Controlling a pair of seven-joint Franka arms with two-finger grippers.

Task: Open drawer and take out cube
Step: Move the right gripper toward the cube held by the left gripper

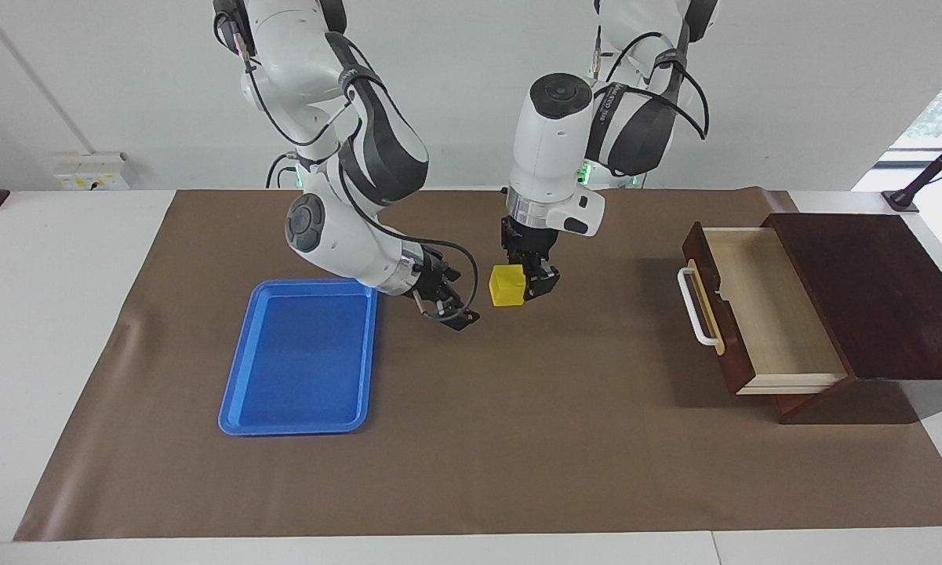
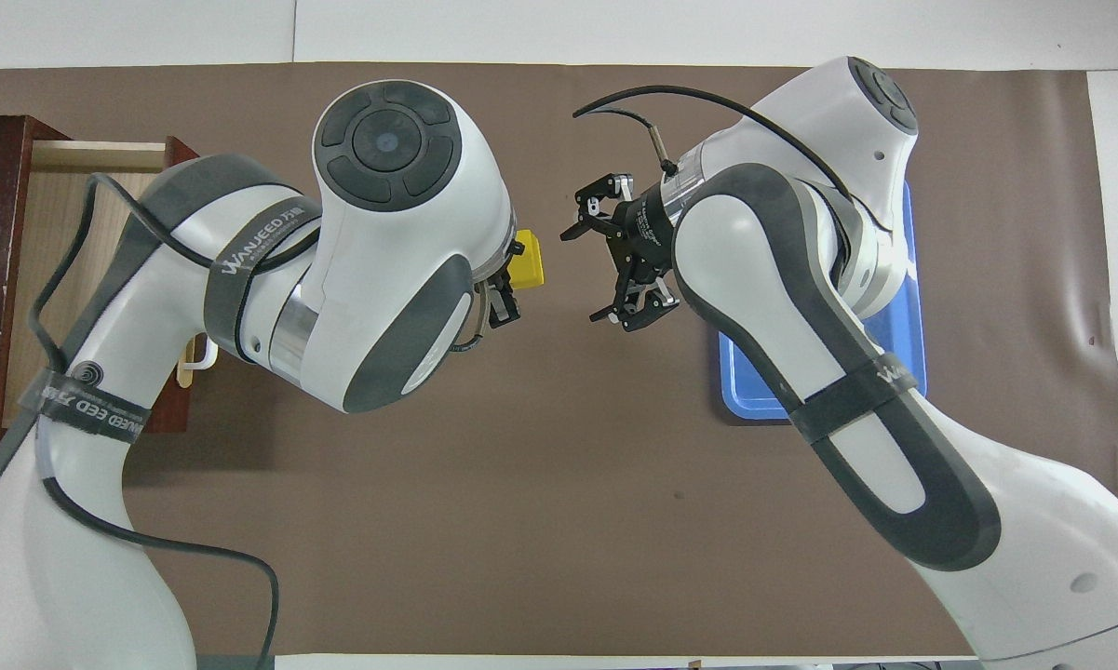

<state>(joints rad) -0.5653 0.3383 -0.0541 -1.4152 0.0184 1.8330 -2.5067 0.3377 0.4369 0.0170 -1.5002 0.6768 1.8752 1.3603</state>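
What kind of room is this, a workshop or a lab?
Probably a robotics lab: two arms work at a table under a brown mat, with just test props, a yellow cube, a blue tray and an open drawer.

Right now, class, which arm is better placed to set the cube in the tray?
Right: its open end effector hangs beside the tray, pointing below the cube that the left end effector holds.

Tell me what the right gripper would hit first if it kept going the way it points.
Most likely the brown mat on the table: the open right gripper points steeply down, on a line below the yellow cube held in the left gripper.
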